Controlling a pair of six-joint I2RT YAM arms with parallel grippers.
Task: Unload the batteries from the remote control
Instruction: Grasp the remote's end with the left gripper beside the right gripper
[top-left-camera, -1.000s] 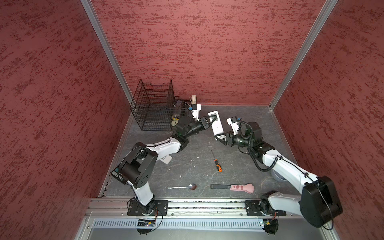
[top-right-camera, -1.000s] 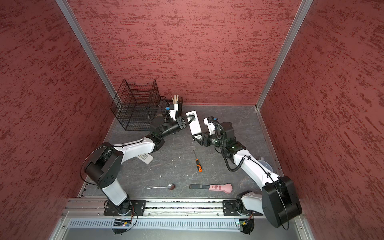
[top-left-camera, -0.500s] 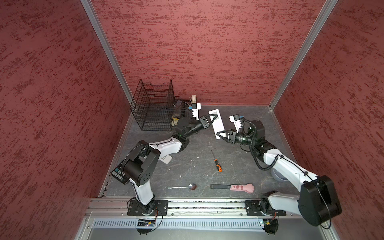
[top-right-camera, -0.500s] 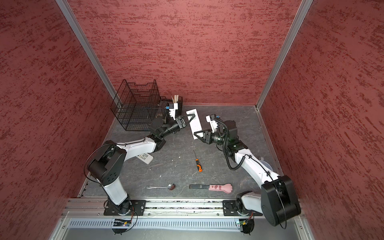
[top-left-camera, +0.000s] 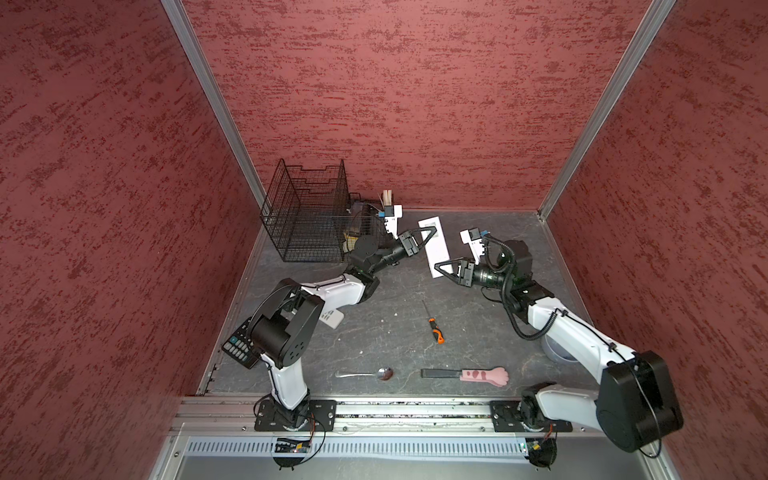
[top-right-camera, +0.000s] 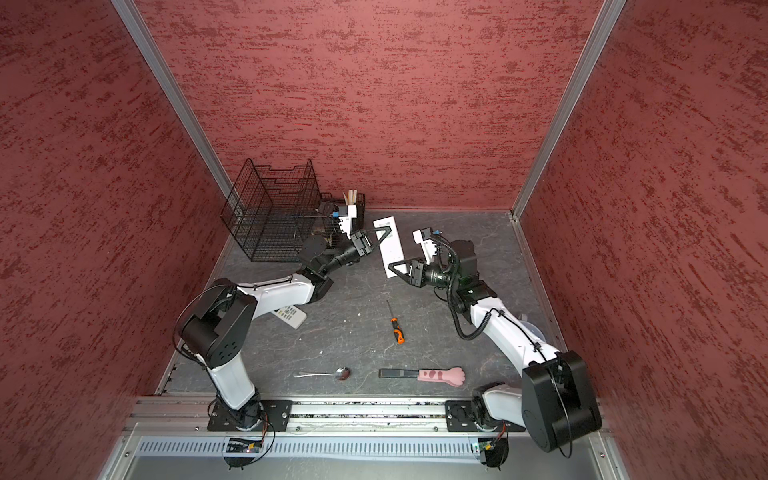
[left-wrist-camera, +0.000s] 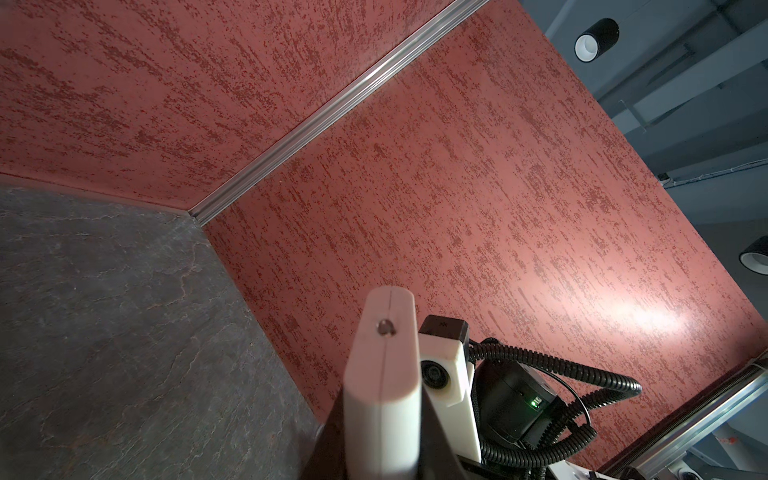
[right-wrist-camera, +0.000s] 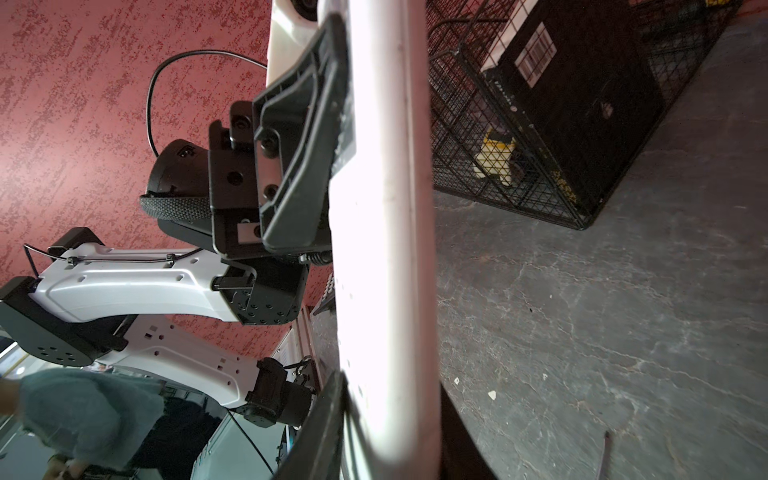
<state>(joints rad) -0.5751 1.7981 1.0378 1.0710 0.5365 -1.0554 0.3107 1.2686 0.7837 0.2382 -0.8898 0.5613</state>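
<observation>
Remote held aloft, left gripper and right gripper both closed on it; brace with left, let right slide the back off.

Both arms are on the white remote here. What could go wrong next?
The right pincer grips the remote only at a corner, so it may slip and twist the remote in the left pincer.
The remote seems lifted off the table, so anything that falls out could roll away.

White shells, black joints, ribbed cable; black left claw and right claw.
</observation>
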